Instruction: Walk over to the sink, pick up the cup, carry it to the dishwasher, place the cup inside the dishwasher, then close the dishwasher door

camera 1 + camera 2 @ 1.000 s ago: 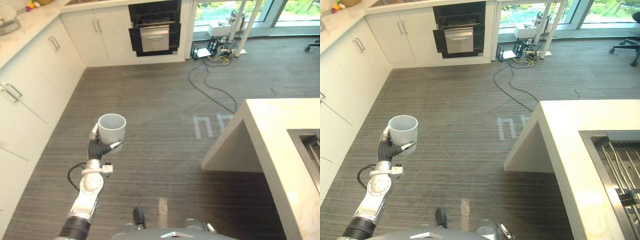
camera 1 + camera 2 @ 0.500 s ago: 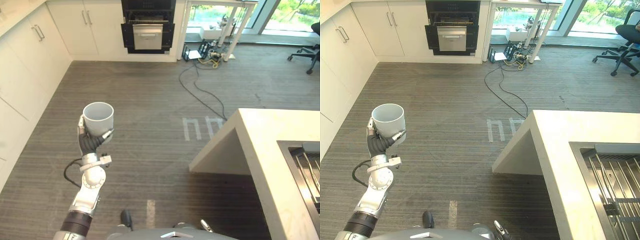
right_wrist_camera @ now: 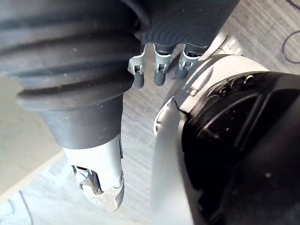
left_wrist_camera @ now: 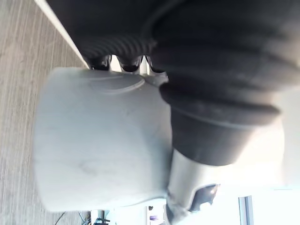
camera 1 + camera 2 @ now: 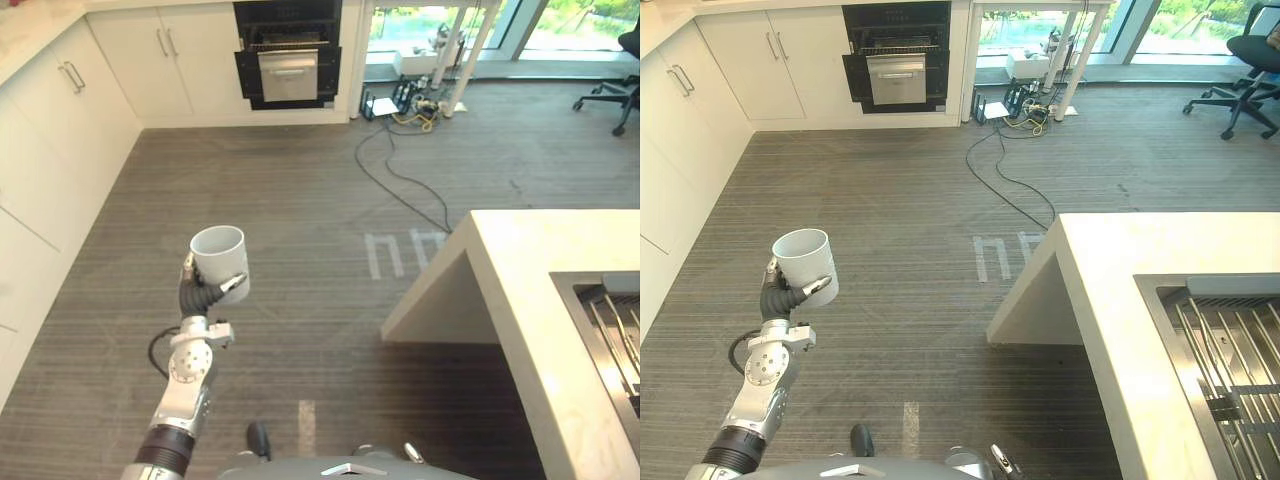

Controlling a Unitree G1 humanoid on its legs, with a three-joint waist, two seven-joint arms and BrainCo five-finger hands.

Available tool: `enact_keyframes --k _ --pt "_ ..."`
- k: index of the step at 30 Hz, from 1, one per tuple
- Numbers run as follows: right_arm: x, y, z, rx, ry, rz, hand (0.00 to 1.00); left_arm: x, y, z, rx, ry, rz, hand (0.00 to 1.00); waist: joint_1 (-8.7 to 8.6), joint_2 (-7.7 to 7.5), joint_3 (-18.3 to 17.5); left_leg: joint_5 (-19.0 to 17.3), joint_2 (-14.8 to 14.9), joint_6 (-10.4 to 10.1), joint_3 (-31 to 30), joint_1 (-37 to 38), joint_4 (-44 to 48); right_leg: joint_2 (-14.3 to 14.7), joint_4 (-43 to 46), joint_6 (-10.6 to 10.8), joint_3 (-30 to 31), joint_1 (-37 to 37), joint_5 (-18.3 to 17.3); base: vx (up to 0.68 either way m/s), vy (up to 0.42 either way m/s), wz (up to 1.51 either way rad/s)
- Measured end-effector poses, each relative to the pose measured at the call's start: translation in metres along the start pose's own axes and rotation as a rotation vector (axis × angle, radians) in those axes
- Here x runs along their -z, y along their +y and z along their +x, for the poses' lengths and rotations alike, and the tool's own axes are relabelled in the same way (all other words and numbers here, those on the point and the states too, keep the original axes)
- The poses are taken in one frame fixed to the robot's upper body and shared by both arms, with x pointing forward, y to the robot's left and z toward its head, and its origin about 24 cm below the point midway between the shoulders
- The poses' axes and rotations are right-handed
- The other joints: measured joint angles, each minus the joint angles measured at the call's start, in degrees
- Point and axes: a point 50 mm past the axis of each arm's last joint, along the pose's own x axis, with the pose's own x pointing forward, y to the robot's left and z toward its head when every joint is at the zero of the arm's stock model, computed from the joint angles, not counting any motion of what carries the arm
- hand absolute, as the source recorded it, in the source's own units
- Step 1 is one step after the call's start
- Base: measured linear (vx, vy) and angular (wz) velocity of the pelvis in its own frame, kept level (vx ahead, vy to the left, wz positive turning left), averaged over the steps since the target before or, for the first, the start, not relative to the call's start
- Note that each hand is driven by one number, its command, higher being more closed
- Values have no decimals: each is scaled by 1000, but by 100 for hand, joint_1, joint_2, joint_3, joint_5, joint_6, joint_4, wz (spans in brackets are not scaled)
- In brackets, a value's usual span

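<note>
My left hand (image 5: 197,297) is shut on a light grey cup (image 5: 220,260) and holds it upright, mouth up, over the floor at the lower left. In the left wrist view the cup (image 4: 98,154) rests against the palm, with the fingers (image 4: 122,63) wrapped round its far side and the thumb (image 4: 197,187) on the near side. The dishwasher (image 5: 288,62), black with a steel front panel, stands in the far wall with its door hanging partly open. The sink (image 5: 1230,350) is set into the island counter at the right. My right hand (image 3: 101,183) hangs low with relaxed fingers (image 3: 159,70), holding nothing.
White cabinets (image 5: 60,110) run along the left wall and the far wall. The white island counter (image 5: 540,290) juts in from the right. Cables (image 5: 400,180) trail across the grey floor from a desk by the window. An office chair (image 5: 1245,60) stands at the far right.
The whole view has swung and shifted as the camera moved. The cup stays upright in my left hand.
</note>
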Motion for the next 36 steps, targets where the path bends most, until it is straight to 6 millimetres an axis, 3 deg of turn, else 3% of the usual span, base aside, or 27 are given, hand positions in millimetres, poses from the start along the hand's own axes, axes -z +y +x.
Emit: enact_keyframes --k 2,4,6,7,8,9,10,11,13,14,16,17,19,20,21,22,24,25,27,28,29,30,32,33,34,35,36 --pt "2 0 1 23 0 13 0 -7 -4 2 17 -24 -10 100 -11 -107 25 -304 -38 167 432 -69 197 -226 431 38 -59 -166 -333 5 66 31" --pt "-1 -2 0 45 -9 13 0 -29 -16 9 60 -118 -29 100 -9 -168 60 -1055 3 324 687 -687 1755 -646 1043 255 -340 -237 -731 65 126 76" --pt "-4 -11 -3 84 -25 29 0 -40 -23 10 87 -163 -42 100 8 -139 49 -1651 -32 466 794 -826 2564 -825 1537 408 -485 -170 -740 176 187 57" --pt "-14 -12 -3 94 -60 27 0 -47 -31 13 102 -186 -55 100 43 -91 74 -2248 -12 661 724 -873 3027 -1070 3151 230 -158 -729 -686 233 276 51" --pt "-18 -10 -2 92 -85 41 0 -47 -35 14 116 -177 -54 100 46 -142 110 -2506 -56 752 609 -853 3205 -1184 4263 -505 319 -1286 -243 164 248 48" --pt "-17 -9 -2 92 -93 53 0 -46 -39 14 130 -169 -45 100 16 -168 152 -2634 -101 766 492 -795 3267 -1196 4914 -840 606 -1617 302 175 231 70" --pt "-18 -9 -2 101 -116 58 0 -45 -44 12 158 -162 -15 100 -112 -96 215 -2807 -139 886 241 -671 3373 -1088 5824 -946 1029 -2158 916 280 164 78" --pt "-15 -4 -1 89 -112 61 0 -44 -45 12 161 -168 8 100 -116 -154 309 -2950 -123 899 95 -478 3381 -831 6291 -766 1125 -2646 425 329 145 73" --pt "-11 0 0 82 -110 63 0 -43 -46 10 151 -165 16 100 -113 -77 450 -3006 -88 896 4 -257 3245 -525 6105 -757 1044 -3006 129 337 107 45" --pt "-7 4 -2 65 -126 65 0 -47 -49 10 157 -190 35 100 -113 -73 583 -3027 -97 829 -182 134 2939 -69 4946 -513 784 -3243 -116 406 96 61" --pt "5 0 -8 73 -123 99 0 -55 -55 10 183 -227 23 100 -155 -97 518 -3060 -181 707 -421 376 2665 285 2718 -146 664 -3179 55 551 84 75" --pt "10 -2 -8 79 -115 116 0 -60 -59 11 202 -251 19 100 -152 -149 502 -3095 -246 644 -509 474 2622 334 2196 -123 685 -3178 171 677 40 83" --pt "21 -10 -14 109 -91 137 0 -74 -66 13 234 -311 5 100 -126 -288 426 -3335 -396 205 -748 953 2640 441 1509 -453 737 -3108 781 687 -20 74" --pt "22 -13 -15 117 -89 140 0 -75 -66 13 233 -315 1 100 -152 -247 401 -3411 -397 82 -861 1141 2601 441 1735 -632 817 -3068 1152 707 -38 56" --pt "17 -16 -16 121 -100 139 0 -74 -70 12 231 -306 -22 100 -178 88 294 -3419 -239 -48 -914 1416 2490 497 2321 -675 662 -3110 701 698 -42 47" --pt "12 -14 -15 109 -118 153 0 -77 -76 11 247 -316 -38 100 -187 245 188 -3256 -172 -113 -928 1378 2754 444 2771 -702 603 -3169 241 695 -47 37" --pt "10 -9 -14 86 -139 178 0 -79 -79 10 267 -322 -42 100 -253 274 180 -2745 -67 -213 -850 1237 3684 366 3159 -711 510 -2868 -402 688 -99 33" --pt "9 -11 -15 82 -150 185 0 -78 -81 9 275 -319 -51 100 -270 333 142 -2111 194 -594 -839 929 4681 462 3129 -765 435 -2522 -653 712 -117 19" --pt "5 -9 -16 64 -185 174 0 -83 -85 7 290 -337 -77 100 -193 397 97 -1313 534 -986 -848 301 6081 636 2926 -859 438 -2124 -886 696 -62 -11" --pt "-2 -8 -17 56 -232 165 0 -84 -87 6 310 -342 -91 100 -169 403 97 -1374 751 -797 -802 -184 7022 742 2698 -901 454 -1741 -1047 762 -25 -20" --pt "-9 -5 -17 42 -280 161 0 -84 -86 6 326 -338 -100 100 -113 367 110 -1632 923 -390 -662 -618 7534 817 2408 -884 536 -1300 -1127 602 -10 -23" --pt "-14 -1 -16 27 -306 164 0 -85 -84 6 323 -339 -110 100 -66 348 116 -1776 985 -242 -575 -834 7644 838 2238 -878 640 -1080 -1136 550 39 -55" --pt "-41 14 -13 -43 -404 161 0 -96 -71 7 302 -379 -152 100 205 190 84 -2401 1046 151 -20 -1561 6664 697 1461 -669 1097 -403 -967 518 113 -96" --pt "-49 21 -11 -72 -426 154 0 -99 -67 8 301 -394 -151 100 246 139 68 -2461 992 202 149 -1660 5984 595 1294 -599 1200 -262 -926 622 238 -96" --pt "-64 34 -8 -118 -468 129 0 -102 -62 9 306 -419 -140 100 289 54 34 -2336 726 177 201 -1828 4322 340 1150 -547 1442 -137 -897 620 320 -98" --pt "-79 44 -5 -149 -499 109 0 -102 -60 8 313 -424 -130 100 360 71 27 -1791 495 59 -177 -1937 2558 181 1139 -504 1713 -101 -909 613 358 -101" --pt "-85 49 -4 -168 -514 107 0 -100 -60 7 311 -419 -128 100 390 124 6 -1433 453 -75 -430 -1936 1831 172 1133 -455 1855 -87 -926 407 307 -117"
